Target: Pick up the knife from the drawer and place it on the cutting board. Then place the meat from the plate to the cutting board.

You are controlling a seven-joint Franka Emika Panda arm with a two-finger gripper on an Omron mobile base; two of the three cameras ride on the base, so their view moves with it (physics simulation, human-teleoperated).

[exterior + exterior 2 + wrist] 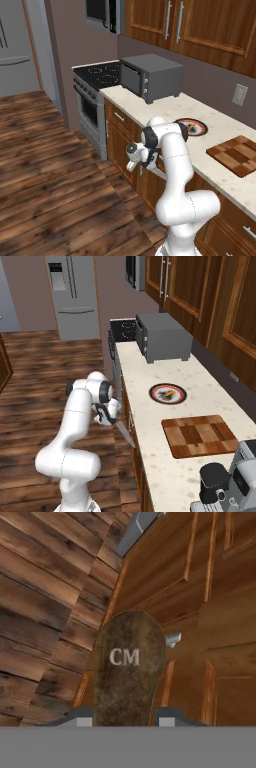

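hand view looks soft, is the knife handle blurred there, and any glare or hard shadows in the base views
Hand view: the knife handle sits so close that its brown texture and the CM lettering look soft; the floor planks behind are sharper. Left base view: flat, even light, no glare on the counter, hardly any shadow beside the cutting board. Right base view: same even light, the plate crisp, the blade thin but readable.

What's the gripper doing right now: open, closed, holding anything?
Gripper: closed on the knife, gripping its dark handle, with the blade pointing down in front of the cabinets.
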